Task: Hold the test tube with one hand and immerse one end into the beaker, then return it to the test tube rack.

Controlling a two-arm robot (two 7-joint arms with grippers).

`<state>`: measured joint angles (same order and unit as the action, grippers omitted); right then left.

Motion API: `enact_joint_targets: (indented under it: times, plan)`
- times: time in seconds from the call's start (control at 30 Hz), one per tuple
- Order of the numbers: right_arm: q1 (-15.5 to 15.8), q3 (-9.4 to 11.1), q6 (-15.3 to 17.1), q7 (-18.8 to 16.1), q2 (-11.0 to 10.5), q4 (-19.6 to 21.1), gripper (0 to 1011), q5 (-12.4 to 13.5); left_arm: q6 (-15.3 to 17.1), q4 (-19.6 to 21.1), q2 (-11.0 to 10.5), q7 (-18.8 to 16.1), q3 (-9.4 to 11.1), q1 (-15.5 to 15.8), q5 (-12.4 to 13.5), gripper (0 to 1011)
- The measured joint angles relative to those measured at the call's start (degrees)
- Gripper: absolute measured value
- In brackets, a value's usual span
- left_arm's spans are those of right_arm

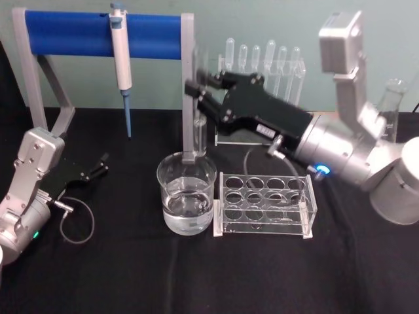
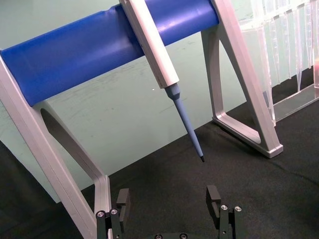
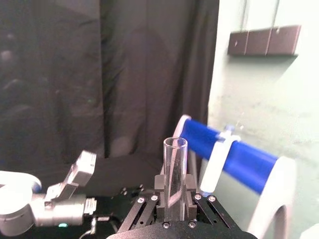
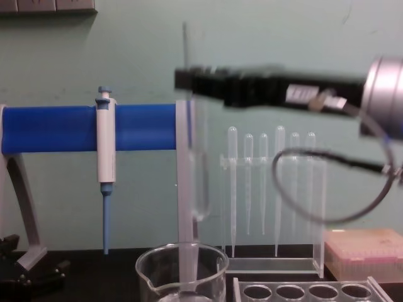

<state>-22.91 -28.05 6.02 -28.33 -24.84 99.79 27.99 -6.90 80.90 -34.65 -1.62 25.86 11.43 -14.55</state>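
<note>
My right gripper [image 1: 198,90] is shut on the test tube [image 1: 200,133], a clear glass tube held upright. From the chest view the gripper [image 4: 189,78] clamps the test tube [image 4: 199,163] near its upper part, and the rounded end hangs a little above the rim of the beaker [image 4: 182,270]. The beaker [image 1: 186,196] is wide, clear and holds some liquid. The right wrist view shows the tube's [image 3: 174,172] open rim standing up between the fingers [image 3: 158,183]. My left gripper [image 1: 98,165] rests low at the left and is open [image 2: 168,201], holding nothing.
A white-and-blue pipette [image 1: 121,59] hangs on a blue bar stand [image 1: 72,36] behind the beaker. A clear plastic rack with round holes [image 1: 265,204] sits right of the beaker. Plastic droppers [image 1: 268,62] stand at the back. A pink box [image 4: 365,251] lies at the right.
</note>
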Motion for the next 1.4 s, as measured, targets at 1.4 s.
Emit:
enact_joint_targets:
  times: [1.4]
  plan:
    - [8.7,3.4,1.4,3.6,-6.3,-0.9,226,-3.4,0.0,0.0,0.0,0.0,0.0,0.0,0.0,1000]
